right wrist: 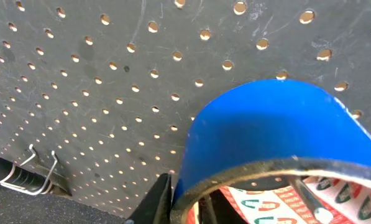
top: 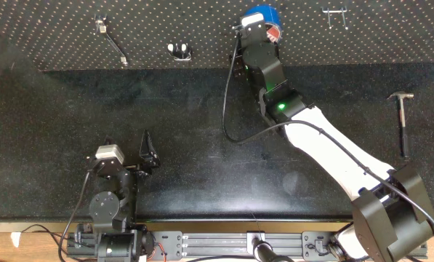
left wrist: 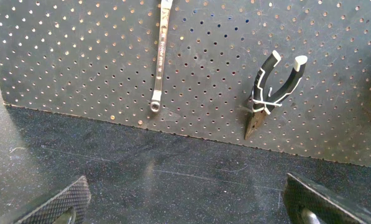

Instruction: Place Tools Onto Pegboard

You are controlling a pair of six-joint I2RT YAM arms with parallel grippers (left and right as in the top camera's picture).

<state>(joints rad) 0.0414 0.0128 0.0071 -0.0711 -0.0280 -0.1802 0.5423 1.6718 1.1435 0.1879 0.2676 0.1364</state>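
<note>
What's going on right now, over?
Left jaws open, near its base. Right jaws shut on blue tape roll at pegboard. Hammer on table, unhung. Nothing seen blocking.

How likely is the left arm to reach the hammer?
Probably not. The hammer lies at the table's far right, the left arm stands far left, and the right arm stretches across between them.

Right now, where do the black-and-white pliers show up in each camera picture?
Top view: pliers hang on the pegboard, upper part, left of centre.
Left wrist view: hanging nose down, apart from the wrench on the same board.
Right wrist view: partly in it, at the lower left edge.
Shared landmark: the pegboard's hole grid.
</note>
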